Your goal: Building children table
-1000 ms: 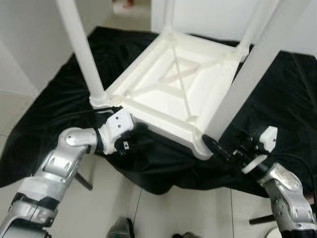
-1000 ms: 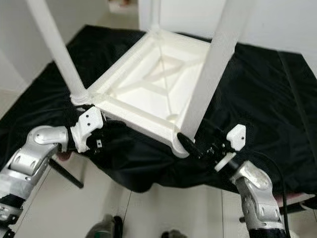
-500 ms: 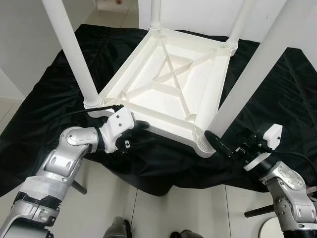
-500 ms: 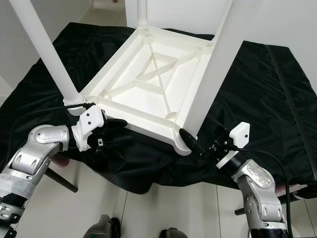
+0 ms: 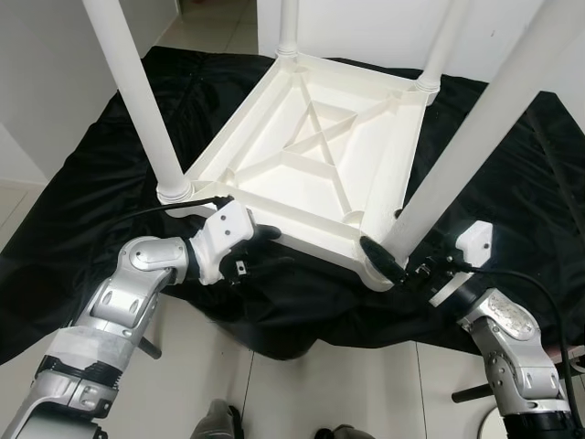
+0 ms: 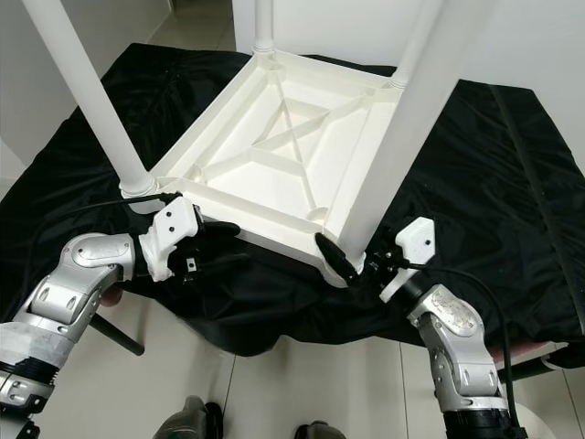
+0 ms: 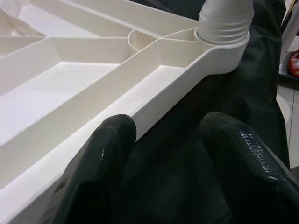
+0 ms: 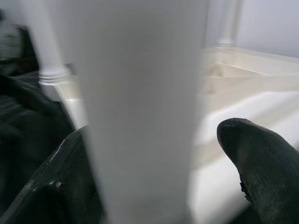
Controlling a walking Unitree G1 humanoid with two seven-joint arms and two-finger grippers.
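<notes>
A white plastic children's table [image 5: 302, 240] lies upside down on a black cloth, its four legs pointing up. My left gripper [image 5: 265, 247] is open at the near rim; in the left wrist view one of its fingers [image 7: 100, 154] lies against the rim edge and the other is over the cloth. My right gripper [image 5: 393, 261] is open at the foot of the near-right leg [image 5: 475, 128]. In the right wrist view that leg [image 8: 140, 93] stands between the two fingers [image 8: 254, 154], with a small gap on one side.
The black cloth [image 5: 110, 155] covers a low platform and hangs over its near edge. Tiled floor [image 5: 320, 384] lies below, with dark rods [image 5: 151, 346] sticking out at both sides. White walls stand at the left and behind. The near-left leg [image 5: 137, 101] rises close to my left arm.
The camera has shifted. My right gripper has moved left, so its fingers now stand around the near-right leg's foot. My left gripper has moved right along the near rim.
</notes>
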